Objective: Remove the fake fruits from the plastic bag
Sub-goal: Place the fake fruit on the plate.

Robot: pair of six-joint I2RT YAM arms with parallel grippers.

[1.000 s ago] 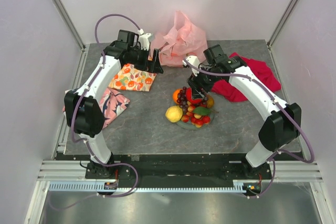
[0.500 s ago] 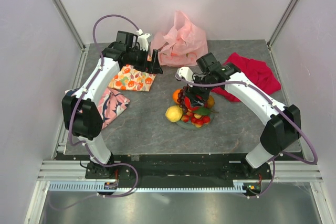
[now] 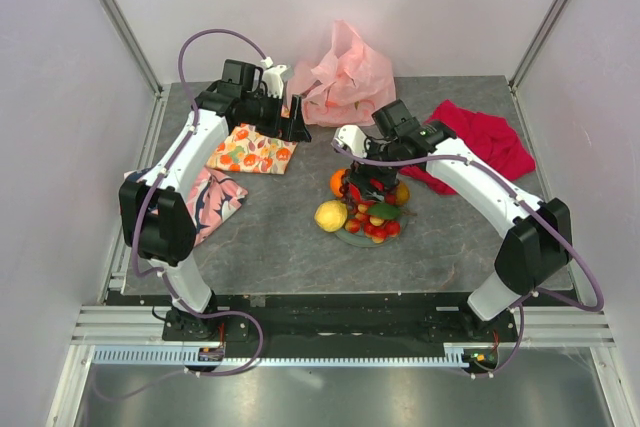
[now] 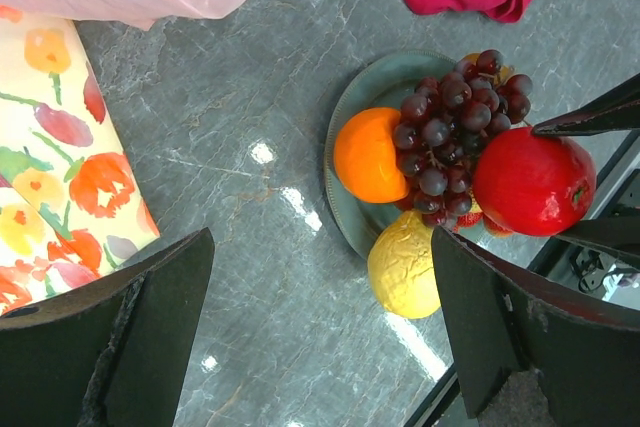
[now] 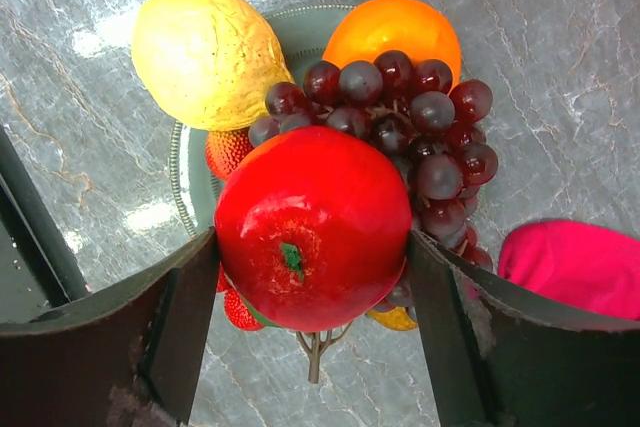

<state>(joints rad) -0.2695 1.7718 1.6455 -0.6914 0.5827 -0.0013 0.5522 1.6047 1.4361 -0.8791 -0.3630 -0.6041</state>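
The fake fruits lie heaped on a grey-green plate (image 4: pixel 345 112): a yellow lemon (image 3: pixel 331 216), an orange (image 4: pixel 368 155), dark grapes (image 5: pixel 420 117) and small red pieces. My right gripper (image 5: pixel 312 237) hangs low over the heap, with both fingers against the sides of a red apple (image 5: pixel 310 207) that rests on top of the grapes. The pale-pink plastic bag (image 3: pixel 345 82) sits crumpled at the back of the table. My left gripper (image 3: pixel 296 117) hovers open and empty beside the bag, left of the plate.
A red cloth (image 3: pixel 485 142) lies right of the plate, under the right arm. A flower-printed cloth (image 3: pixel 252 149) and a pink-and-navy cloth (image 3: pixel 215 197) lie on the left. White walls and metal posts close in the grey stone-patterned table.
My right gripper has come down slightly over the fruit heap. The left arm has barely moved.
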